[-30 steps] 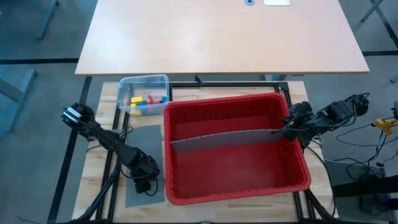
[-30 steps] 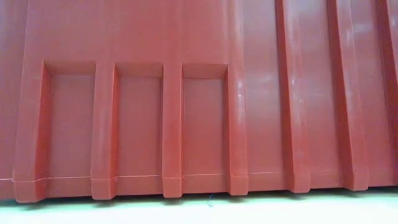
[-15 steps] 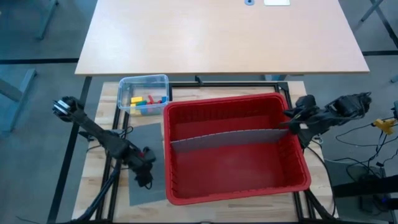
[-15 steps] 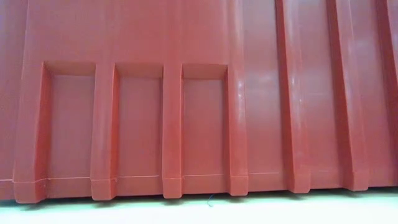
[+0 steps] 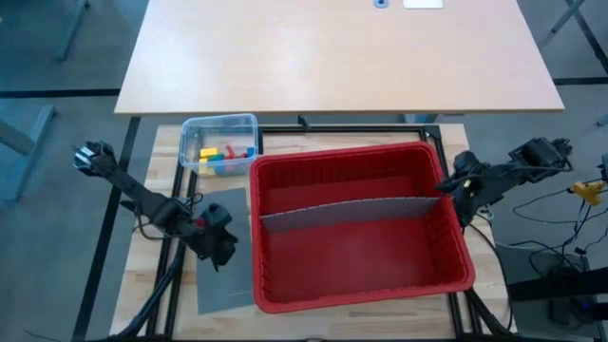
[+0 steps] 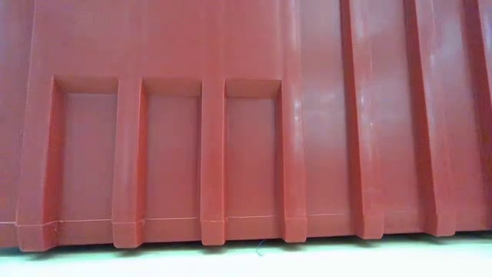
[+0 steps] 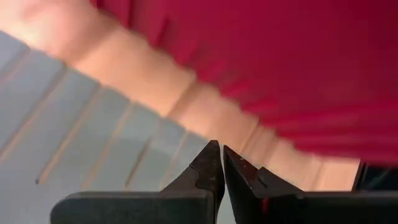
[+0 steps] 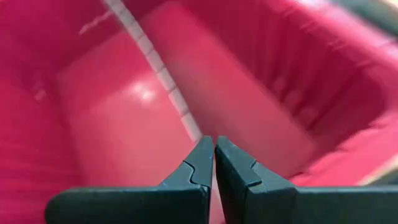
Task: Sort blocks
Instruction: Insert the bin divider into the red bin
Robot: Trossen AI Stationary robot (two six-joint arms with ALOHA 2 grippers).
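The blocks [image 5: 222, 156], yellow, red, green and blue, lie together inside a small clear tub [image 5: 189, 130] on the wooden work surface [image 5: 158, 245], at about ten o'clock from the large red bin [image 5: 364, 285]. The tub stands just beside the bin's far left corner. None of the blocks is in the bin.

A grey divider panel [image 5: 342, 211] stands across the bin from nine to three o'clock, splitting it into a far and a near compartment. A second grey panel [image 5: 220, 285] lies flat on the work surface along the bin's left wall.

The left gripper [image 5: 220, 247] hangs over that flat panel, just beside the bin's left wall at about nine o'clock, its fingers [image 7: 208, 168] pressed together and holding nothing.

The right gripper [image 5: 448, 185] sits at the bin's right rim at three o'clock, by the end of the standing divider, fingers [image 8: 202, 163] likewise pressed together and empty.

In the low view, the bin's ribbed red wall fills the picture.
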